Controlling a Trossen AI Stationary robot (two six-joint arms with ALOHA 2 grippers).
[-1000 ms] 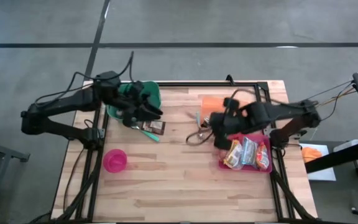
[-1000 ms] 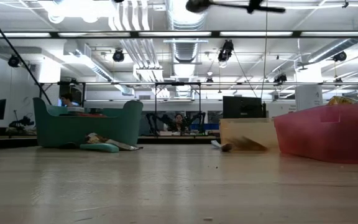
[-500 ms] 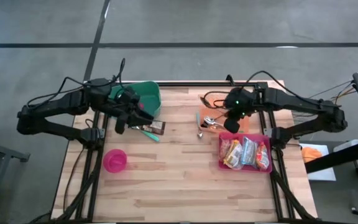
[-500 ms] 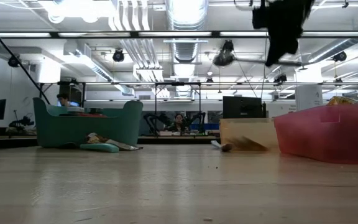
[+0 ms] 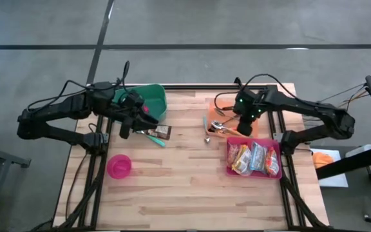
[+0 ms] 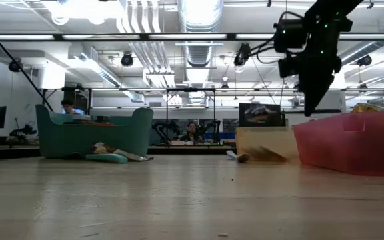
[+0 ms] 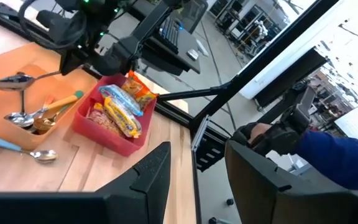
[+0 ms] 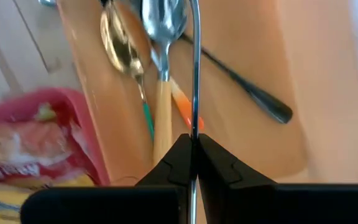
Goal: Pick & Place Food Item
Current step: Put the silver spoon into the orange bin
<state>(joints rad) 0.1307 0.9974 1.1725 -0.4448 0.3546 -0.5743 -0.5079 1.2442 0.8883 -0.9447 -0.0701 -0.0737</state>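
Food packets (image 5: 254, 158) lie together inside the red tray (image 5: 256, 138), which stands on the wooden table (image 5: 185, 193) just beside the orange tray (image 5: 219, 107), on the side nearer to the table's front edge. No gripper touches these packets. The right gripper (image 5: 242, 124) hangs above the orange tray, and its fingers are pressed together on the thin metal handle of a spoon (image 7: 17, 81); in the right wrist view the handle (image 8: 195, 62) runs straight up from between the two dark fingers. The spoon is lifted off the orange tray, with its bowl turned toward the middle of the table. Under it, in the orange tray, more cutlery (image 8: 157, 74) lies, among it a spoon with an orange and green handle and a dark utensil. The left gripper (image 7: 197, 168) is well apart from the orange tray, close to the green bin (image 5: 154, 98) at the other end of the table; its fingers stand apart with a clear gap and nothing is between them. Between the green bin and the orange tray, a brown packet (image 5: 163, 131) and a teal utensil (image 5: 154, 137) lie on the wood. A pink bowl (image 5: 119, 165) stands far from the orange tray, near the table's left side.
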